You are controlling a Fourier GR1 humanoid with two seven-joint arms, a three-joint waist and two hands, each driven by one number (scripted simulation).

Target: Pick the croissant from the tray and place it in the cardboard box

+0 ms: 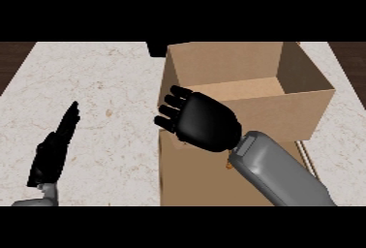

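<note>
- The croissant (229,165) was almost hidden; only a small brown bit showed under the right wrist, beside the box's near wall.
- The right hand (204,121) had curled fingers, at the cardboard box (286,114)'s near-left rim.
- The box's floor looked bare.
- The left hand (55,145) rested with straight fingers on the open marble counter (107,97).

Pale beige marble-look tabletop (107,97), dark wood at both far corners. On it: open brown cardboard box (286,114) w/ upright flaps, right of centre; small dark object (157,48) behind box, unclear.
</note>
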